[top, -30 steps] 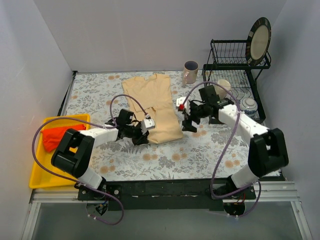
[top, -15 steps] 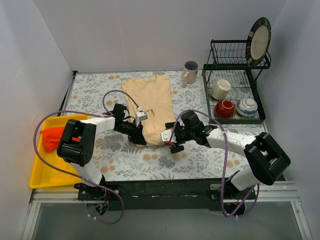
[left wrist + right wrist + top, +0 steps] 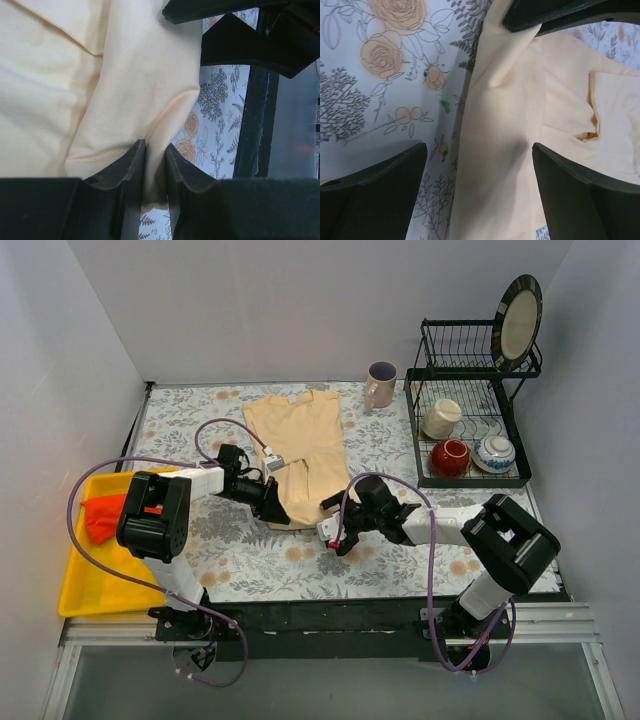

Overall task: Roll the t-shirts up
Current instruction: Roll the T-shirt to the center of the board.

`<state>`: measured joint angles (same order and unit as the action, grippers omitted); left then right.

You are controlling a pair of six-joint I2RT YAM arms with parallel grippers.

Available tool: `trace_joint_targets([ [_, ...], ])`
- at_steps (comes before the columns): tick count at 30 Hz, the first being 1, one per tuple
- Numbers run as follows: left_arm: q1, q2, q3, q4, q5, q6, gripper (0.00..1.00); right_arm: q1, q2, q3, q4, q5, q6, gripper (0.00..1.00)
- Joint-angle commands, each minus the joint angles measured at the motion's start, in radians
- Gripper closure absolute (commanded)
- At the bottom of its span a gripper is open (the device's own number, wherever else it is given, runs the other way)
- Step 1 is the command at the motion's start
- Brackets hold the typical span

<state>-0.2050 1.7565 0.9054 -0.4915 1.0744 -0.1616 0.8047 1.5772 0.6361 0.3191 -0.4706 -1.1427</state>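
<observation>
left hand (image 3: 154, 152) pinching creased cream t-shirt (image 3: 75, 75) edge, right hand (image 3: 477, 152) wide open, empty

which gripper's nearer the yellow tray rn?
Left. The left gripper pinches the shirt's near hem, just right of the tray; the right gripper sits open at the hem's other end, farther right.

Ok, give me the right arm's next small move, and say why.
Probably close the right gripper on the near edge of the cream t-shirt. Its jaws stand open with that edge lying between them, while the left gripper is pinched on the hem, so both ends should likely be held before rolling starts.
</observation>
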Motion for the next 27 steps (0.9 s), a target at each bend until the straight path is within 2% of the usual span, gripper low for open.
trace_joint_targets([
  [1, 0.016, 0.015, 0.032, -0.007, 0.061, -0.006, 0.78, 0.021, 0.087, -0.027, 0.2, 0.095, -0.022, 0.08],
  [4, 0.024, 0.024, 0.038, -0.016, 0.07, -0.006, 0.78, 0.027, 0.151, -0.01, 0.29, 0.151, -0.006, 0.16],
  [6, 0.027, 0.023, 0.039, -0.03, 0.067, -0.003, 0.76, 0.028, 0.196, 0.026, 0.285, 0.156, -0.02, 0.39],
  [7, 0.029, 0.012, 0.043, -0.039, 0.059, 0.007, 0.71, 0.028, 0.207, 0.04, 0.269, 0.158, -0.022, 0.61],
  [11, 0.032, -0.077, 0.085, -0.11, -0.019, 0.097, 0.55, 0.027, 0.239, 0.106, 0.185, 0.156, -0.002, 0.88],
  [14, 0.026, -0.205, 0.084, -0.125, -0.079, 0.152, 0.48, 0.015, 0.227, 0.172, 0.059, 0.136, 0.037, 0.94],
  [15, 0.018, -0.245, 0.058, -0.111, -0.14, 0.216, 0.46, 0.008, 0.218, 0.186, 0.025, 0.122, 0.055, 0.94],
  [17, -0.011, -0.363, 0.006, -0.059, -0.212, 0.249, 0.45, -0.001, 0.214, 0.241, -0.061, 0.101, 0.095, 0.94],
  [20, -0.075, -0.49, -0.161, 0.097, -0.352, 0.322, 0.39, -0.01, 0.227, 0.287, -0.149, 0.076, 0.156, 0.94],
  [21, -0.095, -0.565, -0.242, 0.178, -0.379, 0.339, 0.34, -0.012, 0.246, 0.303, -0.194, 0.073, 0.178, 0.94],
  [24, -0.195, -0.682, -0.353, 0.333, -0.477, 0.395, 0.32, -0.032, 0.283, 0.356, -0.251, 0.053, 0.233, 0.94],
  [27, -0.299, -0.713, -0.454, 0.465, -0.594, 0.421, 0.31, -0.044, 0.3, 0.376, -0.279, 0.053, 0.25, 0.94],
])
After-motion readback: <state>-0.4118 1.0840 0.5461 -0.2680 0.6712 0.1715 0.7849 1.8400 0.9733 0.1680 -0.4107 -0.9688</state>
